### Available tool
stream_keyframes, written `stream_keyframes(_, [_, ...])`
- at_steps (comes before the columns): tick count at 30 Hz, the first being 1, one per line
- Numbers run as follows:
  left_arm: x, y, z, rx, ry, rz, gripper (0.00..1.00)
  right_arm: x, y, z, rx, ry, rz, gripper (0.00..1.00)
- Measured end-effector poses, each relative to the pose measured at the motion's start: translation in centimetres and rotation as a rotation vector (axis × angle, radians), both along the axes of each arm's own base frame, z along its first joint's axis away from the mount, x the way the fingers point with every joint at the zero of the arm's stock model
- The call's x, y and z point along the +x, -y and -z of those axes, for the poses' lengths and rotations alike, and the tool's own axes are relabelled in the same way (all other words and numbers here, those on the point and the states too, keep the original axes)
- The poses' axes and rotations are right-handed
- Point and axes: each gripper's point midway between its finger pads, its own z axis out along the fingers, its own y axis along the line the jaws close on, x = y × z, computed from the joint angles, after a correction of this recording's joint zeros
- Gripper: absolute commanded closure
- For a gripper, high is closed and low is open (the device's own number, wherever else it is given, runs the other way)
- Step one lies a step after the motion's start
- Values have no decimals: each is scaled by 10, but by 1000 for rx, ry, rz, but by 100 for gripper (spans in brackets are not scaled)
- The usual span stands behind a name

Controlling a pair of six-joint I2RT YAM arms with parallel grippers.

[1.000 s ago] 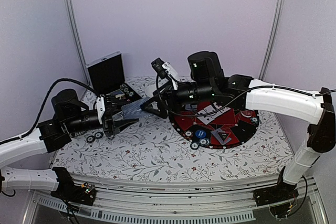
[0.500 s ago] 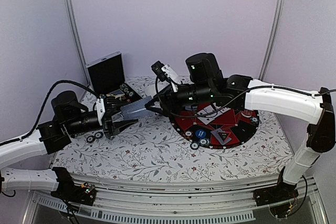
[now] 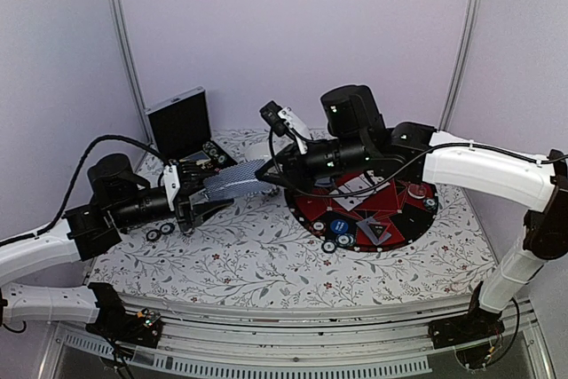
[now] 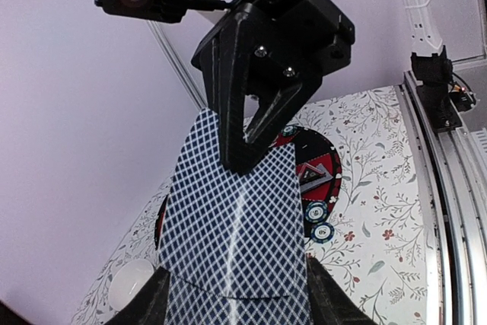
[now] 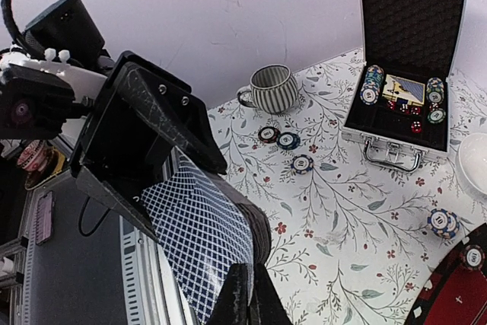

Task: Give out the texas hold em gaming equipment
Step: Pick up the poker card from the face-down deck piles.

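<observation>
The left tool (image 3: 193,204) is clamped on the deck (image 3: 222,185), holding it in the air over the left half of the table (image 3: 266,255), toward the far-left corner. The right tool (image 3: 269,175) is pinched together on the far end of the top card (image 4: 228,211). Chips (image 3: 167,229) lie near the left edge.

Floral table (image 3: 266,259) bears case (image 5: 412,30), mug (image 5: 272,89), chips (image 5: 288,141), perhaps bowl (image 5: 475,162).

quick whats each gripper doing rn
Left gripper: jaws closed on the card deck.
Right gripper: jaws closed on the top card, at its far edge.
</observation>
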Motion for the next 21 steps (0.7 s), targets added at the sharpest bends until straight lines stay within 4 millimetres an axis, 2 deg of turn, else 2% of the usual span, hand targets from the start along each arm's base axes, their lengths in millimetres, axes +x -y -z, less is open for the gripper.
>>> stream_keyframes(9, [4,-1,-3,-8,10,-23,51,6,26,-23,14,8,42,98])
stream_keyframes(13, [5,-2,-3,-8,11,-30,51,14,50,-43,64,8,83,99])
stream_keyframes(16, [6,-2,-2,-7,10,-36,51,34,85,-57,132,-1,165,98])
stream_keyframes(19, [8,-1,0,-2,6,-40,51,73,139,-63,210,-15,330,98])
stream_keyframes(21, [8,-1,0,-1,4,-40,51,107,183,-54,248,-33,477,98])
